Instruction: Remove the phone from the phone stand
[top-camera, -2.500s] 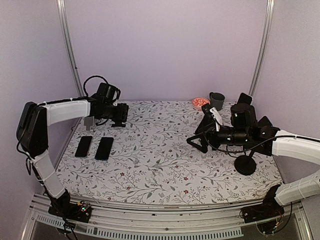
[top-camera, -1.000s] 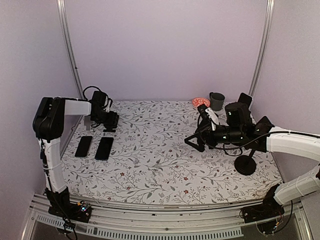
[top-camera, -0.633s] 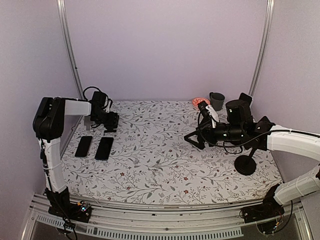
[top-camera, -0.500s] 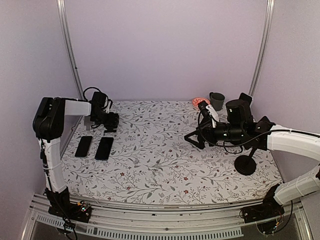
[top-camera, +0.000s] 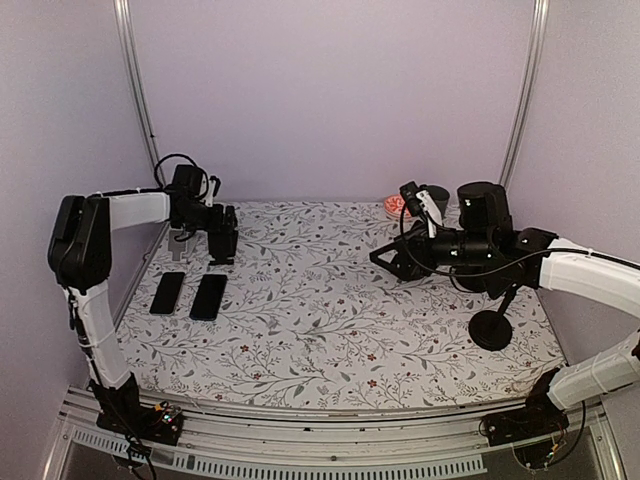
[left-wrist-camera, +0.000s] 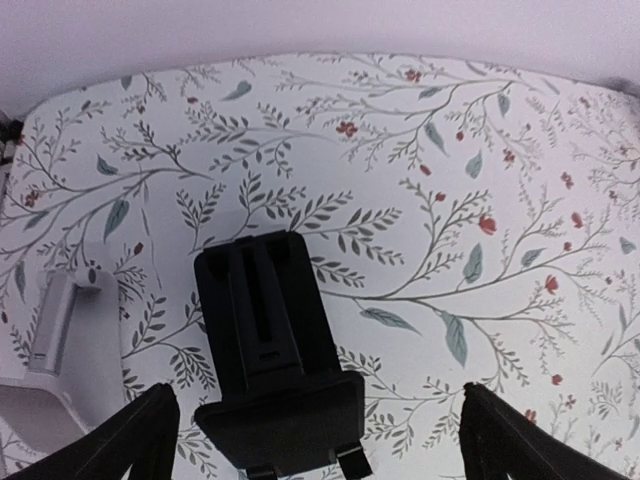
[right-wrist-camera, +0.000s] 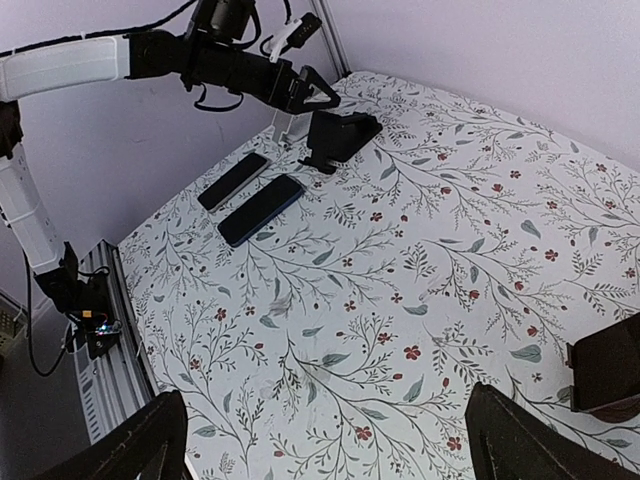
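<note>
Phone (top-camera: 208, 296) flat on the table (top-camera: 330, 330), stand (left-wrist-camera: 265, 340) empty.
Left claw (top-camera: 224, 238) hangs wide open over the black stand, holding nothing; right claw (top-camera: 390, 262) is open too, well apart. A second phone (top-camera: 168, 293) lies just beside the first. Judged best: lift the left claw straight up, nudging neither stand nor phones.

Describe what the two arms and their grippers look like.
The left arm and right arm have white shells on the long links, black joints and bases. Thin black cables loop at the wrists. The left gripper and right gripper are black, with two tapered fingers.
</note>
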